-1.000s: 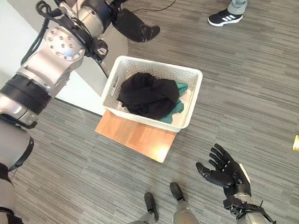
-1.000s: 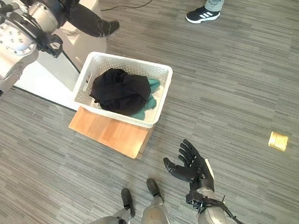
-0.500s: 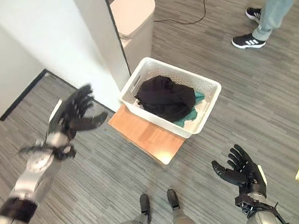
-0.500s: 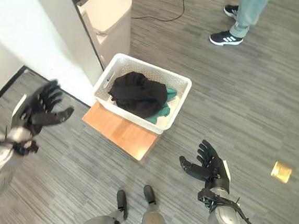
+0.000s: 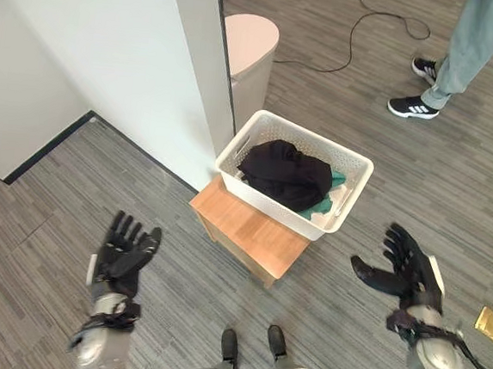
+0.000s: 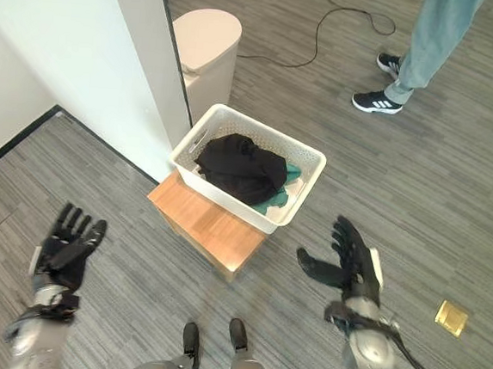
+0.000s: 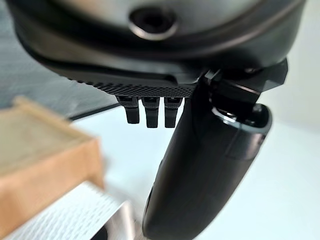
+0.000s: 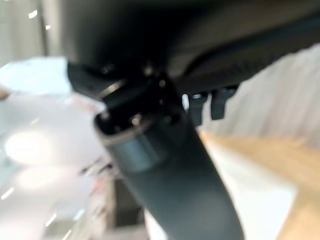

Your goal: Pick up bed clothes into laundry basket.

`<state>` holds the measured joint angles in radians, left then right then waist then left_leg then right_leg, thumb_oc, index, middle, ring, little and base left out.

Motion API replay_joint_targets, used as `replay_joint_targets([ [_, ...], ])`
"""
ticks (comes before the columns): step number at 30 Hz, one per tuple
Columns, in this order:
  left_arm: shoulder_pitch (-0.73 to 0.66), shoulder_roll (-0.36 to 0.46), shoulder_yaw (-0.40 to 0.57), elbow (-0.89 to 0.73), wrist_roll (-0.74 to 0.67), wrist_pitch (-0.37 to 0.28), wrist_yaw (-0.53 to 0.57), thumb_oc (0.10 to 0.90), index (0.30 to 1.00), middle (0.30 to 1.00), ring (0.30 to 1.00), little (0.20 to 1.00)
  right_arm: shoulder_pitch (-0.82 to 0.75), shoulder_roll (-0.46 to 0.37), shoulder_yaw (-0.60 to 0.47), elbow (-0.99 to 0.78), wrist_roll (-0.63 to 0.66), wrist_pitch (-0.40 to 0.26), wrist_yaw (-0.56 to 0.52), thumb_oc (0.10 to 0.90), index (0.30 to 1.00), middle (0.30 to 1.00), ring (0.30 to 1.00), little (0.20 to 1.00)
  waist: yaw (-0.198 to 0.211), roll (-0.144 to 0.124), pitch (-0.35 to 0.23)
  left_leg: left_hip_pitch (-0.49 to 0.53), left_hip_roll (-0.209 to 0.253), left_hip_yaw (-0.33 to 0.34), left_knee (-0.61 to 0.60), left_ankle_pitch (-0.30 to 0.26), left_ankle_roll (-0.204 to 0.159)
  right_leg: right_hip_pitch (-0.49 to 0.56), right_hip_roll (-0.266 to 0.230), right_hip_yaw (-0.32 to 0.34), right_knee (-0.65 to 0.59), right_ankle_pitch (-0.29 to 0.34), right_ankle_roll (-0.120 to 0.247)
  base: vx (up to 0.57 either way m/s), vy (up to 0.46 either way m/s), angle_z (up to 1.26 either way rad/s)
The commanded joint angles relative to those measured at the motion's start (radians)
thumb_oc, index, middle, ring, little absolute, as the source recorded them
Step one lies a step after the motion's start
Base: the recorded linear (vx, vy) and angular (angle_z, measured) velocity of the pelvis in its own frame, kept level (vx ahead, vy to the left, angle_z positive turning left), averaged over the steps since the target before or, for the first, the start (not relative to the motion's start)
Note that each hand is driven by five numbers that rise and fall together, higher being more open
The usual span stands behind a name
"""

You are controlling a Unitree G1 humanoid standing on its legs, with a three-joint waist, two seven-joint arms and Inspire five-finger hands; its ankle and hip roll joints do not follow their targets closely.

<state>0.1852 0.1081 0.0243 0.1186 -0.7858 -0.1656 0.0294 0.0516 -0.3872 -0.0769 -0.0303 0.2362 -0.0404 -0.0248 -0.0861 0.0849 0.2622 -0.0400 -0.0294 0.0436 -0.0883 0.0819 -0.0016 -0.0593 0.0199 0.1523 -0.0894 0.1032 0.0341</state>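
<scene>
Inside laundry basket [image 5: 353, 164], black clothes [image 5: 286, 172]

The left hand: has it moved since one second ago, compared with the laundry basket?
Yes. The left hand was raised beyond the laundry basket; now it hangs low over the floor, nearer the robot than the basket and to its left, fingers open.

Wooden stand [image 5: 255, 234], bin [image 5: 251, 51], person's legs [image 5: 466, 48]

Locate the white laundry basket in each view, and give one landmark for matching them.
Left eye view: laundry basket right of centre, on the wooden stand.
Right eye view: just left of centre.
Left wrist view: blurred, cannot tell.
Right wrist view: blurred, cannot tell.
Shared landmark: black clothes inside it.
</scene>
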Motion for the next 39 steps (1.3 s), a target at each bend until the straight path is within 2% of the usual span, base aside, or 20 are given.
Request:
replay_joint_targets([
  [1, -0.040, 0.096, 0.033, -0.043, -0.018, -0.096, -0.022, 0.800, 0.900, 0.900, 0.900, 0.900, -0.057, -0.030, 0.052, -0.128, -0.032, -0.144, 0.018, 0.800, 0.900, 0.900, 0.900, 0.900, 0.053, -0.021, -0.109, 0.015, -0.009, -0.035, 0.001, -0.078, -0.011, -0.011, -0.035, -0.030, 0.166, -0.207, 0.063, -0.09, 0.017, 0.08],
  [6, -0.060, 0.097, 0.007, -0.020, -0.050, -0.104, -0.019, 0.800, 0.900, 0.900, 0.900, 0.900, -0.153, -0.040, 0.185, -0.149, -0.041, -0.150, 0.054, 0.800, 0.900, 0.900, 0.900, 0.900, 0.084, -0.018, -0.082, 0.020, -0.022, -0.101, 0.004, -0.059, -0.004, -0.080, -0.014, -0.011, 0.393, -0.270, 0.060, -0.12, -0.030, 0.28],
  [7, -0.074, 0.110, -0.012, -0.004, -0.039, -0.102, -0.024, 0.800, 0.900, 0.900, 0.900, 0.900, -0.148, -0.041, 0.218, -0.161, -0.039, -0.140, 0.077, 0.800, 0.900, 0.900, 0.900, 0.900, 0.090, -0.019, -0.090, 0.004, -0.027, -0.200, 0.006, -0.031, -0.029, -0.064, 0.037, 0.062, 0.400, -0.322, 0.043, -0.10, -0.133, 1.08],
  [10, -0.085, 0.118, -0.026, 0.001, -0.033, -0.098, -0.038, 0.800, 0.900, 0.900, 0.900, 0.900, -0.115, -0.054, 0.214, -0.158, -0.023, -0.130, 0.091, 0.800, 0.900, 0.900, 0.900, 0.900, 0.078, -0.021, -0.099, -0.036, -0.030, -0.259, 0.010, 0.007, -0.047, -0.025, 0.076, 0.117, 0.351, -0.340, 0.026, -0.15, -0.160, 1.78],
  [12, -0.094, 0.126, -0.028, 0.004, -0.005, -0.100, -0.042, 0.800, 0.900, 0.900, 0.900, 0.900, -0.089, -0.065, 0.193, -0.156, -0.014, -0.125, 0.088, 0.800, 0.900, 0.900, 0.900, 0.900, 0.064, -0.027, -0.097, -0.094, -0.028, -0.247, 0.013, 0.043, -0.063, 0.033, 0.092, 0.144, 0.280, -0.331, 0.018, -0.17, -0.147, 1.51],
  [15, -0.095, 0.121, -0.021, 0.008, 0.007, -0.099, -0.038, 0.800, 0.900, 0.900, 0.900, 0.900, -0.069, -0.071, 0.175, -0.144, 0.003, -0.124, 0.082, 0.800, 0.900, 0.900, 0.900, 0.900, 0.073, -0.026, -0.093, -0.156, -0.014, -0.221, 0.012, 0.083, -0.083, 0.067, 0.113, 0.146, 0.227, -0.306, 0.000, -0.24, -0.197, 0.83],
  [18, -0.044, 0.090, -0.001, -0.019, 0.031, -0.083, -0.044, 0.800, 0.900, 0.900, 0.900, 0.900, -0.032, -0.068, 0.169, -0.118, 0.056, -0.106, 0.099, 0.800, 0.900, 0.900, 0.900, 0.900, 0.095, -0.044, -0.099, -0.187, 0.010, -0.213, 0.001, 0.095, -0.102, 0.115, 0.104, 0.088, 0.142, -0.283, 0.001, -0.14, -0.236, 0.97],
  [22, 0.018, 0.084, -0.001, -0.042, 0.031, -0.054, -0.083, 0.800, 0.900, 0.900, 0.900, 0.900, 0.036, -0.068, 0.148, -0.106, 0.105, -0.096, 0.134, 0.800, 0.900, 0.900, 0.900, 0.900, 0.105, -0.065, -0.067, -0.224, 0.028, -0.227, 0.036, 0.084, -0.118, 0.118, 0.127, 0.070, 0.147, -0.276, -0.014, -0.18, -0.175, 0.52],
  [24, 0.077, 0.087, -0.007, -0.059, 0.034, -0.035, -0.128, 0.800, 0.900, 0.900, 0.900, 0.900, 0.062, -0.100, 0.131, -0.114, 0.097, -0.098, 0.152, 0.800, 0.900, 0.900, 0.900, 0.900, 0.076, -0.118, -0.016, -0.233, 0.036, -0.139, 0.404, -0.094, -0.074, 0.047, 0.104, 0.046, 0.204, -0.271, -0.040, -0.60, -0.163, 0.92],
  [27, 0.084, 0.099, -0.011, -0.059, 0.050, -0.036, -0.141, 0.800, 0.900, 0.900, 0.900, 0.900, 0.071, -0.097, 0.126, -0.114, 0.116, -0.106, 0.154, 0.800, 0.900, 0.900, 0.900, 0.900, 0.061, -0.139, -0.021, -0.215, 0.073, -0.117, 0.515, -0.119, -0.058, 0.031, 0.083, 0.005, 0.204, -0.263, -0.048, -0.25, -0.096, 1.92],
  [28, 0.079, 0.108, -0.014, -0.066, 0.052, -0.045, -0.139, 0.800, 0.900, 0.900, 0.900, 0.900, 0.068, -0.096, 0.125, -0.111, 0.135, -0.115, 0.151, 0.800, 0.900, 0.900, 0.900, 0.900, 0.050, -0.146, -0.025, -0.188, 0.113, -0.086, 0.562, -0.116, -0.055, 0.016, 0.074, -0.040, 0.215, -0.261, -0.051, -0.23, -0.113, 1.23],
  [29, 0.056, 0.117, -0.023, -0.059, 0.043, -0.040, -0.138, 0.800, 0.900, 0.900, 0.900, 0.900, 0.066, -0.085, 0.130, -0.091, 0.148, -0.118, 0.135, 0.800, 0.900, 0.900, 0.900, 0.900, 0.026, -0.133, -0.056, -0.069, 0.217, 0.017, 0.507, -0.122, -0.069, -0.011, 0.061, -0.140, 0.227, -0.282, -0.052, -0.23, -0.115, 0.83],
  [30, 0.055, 0.117, -0.022, -0.058, 0.042, -0.041, -0.138, 0.800, 0.900, 0.900, 0.900, 0.900, 0.065, -0.086, 0.131, -0.090, 0.148, -0.119, 0.135, 0.800, 0.900, 0.900, 0.900, 0.900, 0.021, -0.135, -0.054, -0.064, 0.214, 0.014, 0.499, -0.118, -0.070, -0.009, 0.059, -0.144, 0.229, -0.283, -0.053, -0.27, -0.088, 0.73],
  [31, 0.030, 0.125, -0.043, -0.050, 0.042, -0.037, -0.143, 0.800, 0.900, 0.900, 0.900, 0.900, 0.079, -0.081, 0.114, -0.077, 0.150, -0.126, 0.129, 0.800, 0.900, 0.900, 0.900, 0.900, -0.012, -0.121, -0.075, 0.016, 0.275, 0.120, 0.466, -0.137, -0.093, -0.017, 0.036, -0.248, 0.235, -0.295, -0.045, -0.13, -0.035, 1.88],
  [32, 0.030, 0.125, -0.043, -0.049, 0.042, -0.037, -0.143, 0.800, 0.900, 0.900, 0.900, 0.900, 0.079, -0.081, 0.114, -0.077, 0.150, -0.127, 0.129, 0.800, 0.900, 0.900, 0.900, 0.900, -0.015, -0.120, -0.074, 0.016, 0.275, 0.116, 0.467, -0.138, -0.093, -0.015, 0.036, -0.251, 0.236, -0.297, -0.045, -0.20, -0.028, 3.53],
  [34, -0.002, 0.138, -0.079, -0.040, 0.038, -0.025, -0.159, 0.800, 0.900, 0.900, 0.900, 0.900, 0.105, -0.072, 0.089, -0.071, 0.153, -0.136, 0.119, 0.800, 0.900, 0.900, 0.900, 0.900, -0.053, -0.092, -0.095, 0.072, 0.316, 0.230, 0.437, -0.189, -0.118, -0.020, 0.002, -0.351, 0.261, -0.324, -0.026, -0.19, 0.063, 3.42],
  [35, -0.040, 0.149, -0.114, -0.032, 0.031, -0.011, -0.176, 0.800, 0.900, 0.900, 0.900, 0.900, 0.154, -0.049, 0.047, -0.065, 0.175, -0.147, 0.110, 0.800, 0.900, 0.900, 0.900, 0.900, -0.094, -0.066, -0.101, 0.110, 0.339, 0.375, 0.391, -0.216, -0.134, -0.033, -0.043, -0.471, 0.261, -0.319, -0.017, -0.24, 0.100, 1.60],
  [36, -0.041, 0.149, -0.117, -0.031, 0.031, -0.011, -0.176, 0.800, 0.900, 0.900, 0.900, 0.900, 0.157, -0.049, 0.044, -0.065, 0.175, -0.148, 0.110, 0.800, 0.900, 0.900, 0.900, 0.900, -0.099, -0.065, -0.103, 0.107, 0.336, 0.367, 0.388, -0.215, -0.133, -0.032, -0.046, -0.479, 0.262, -0.320, -0.015, -0.35, 0.188, 2.43],
  [37, -0.058, 0.153, -0.148, -0.043, 0.026, 0.005, -0.193, 0.800, 0.900, 0.900, 0.900, 0.900, 0.183, -0.032, 0.033, -0.065, 0.184, -0.146, 0.104, 0.800, 0.900, 0.900, 0.900, 0.900, -0.118, -0.033, -0.113, 0.092, 0.290, 0.384, 0.276, -0.218, -0.137, -0.030, -0.072, -0.528, 0.233, -0.282, 0.017, -0.15, 0.204, 3.34],
  [39, -0.049, 0.165, -0.153, -0.076, 0.022, 0.006, -0.183, 0.800, 0.900, 0.900, 0.900, 0.900, 0.187, -0.019, 0.036, -0.075, 0.178, -0.138, 0.106, 0.800, 0.900, 0.900, 0.900, 0.900, -0.115, -0.018, -0.106, 0.096, 0.216, 0.284, 0.181, -0.227, -0.105, -0.068, -0.115, -0.525, 0.290, -0.251, 0.050, -0.16, 0.303, 3.38],
])
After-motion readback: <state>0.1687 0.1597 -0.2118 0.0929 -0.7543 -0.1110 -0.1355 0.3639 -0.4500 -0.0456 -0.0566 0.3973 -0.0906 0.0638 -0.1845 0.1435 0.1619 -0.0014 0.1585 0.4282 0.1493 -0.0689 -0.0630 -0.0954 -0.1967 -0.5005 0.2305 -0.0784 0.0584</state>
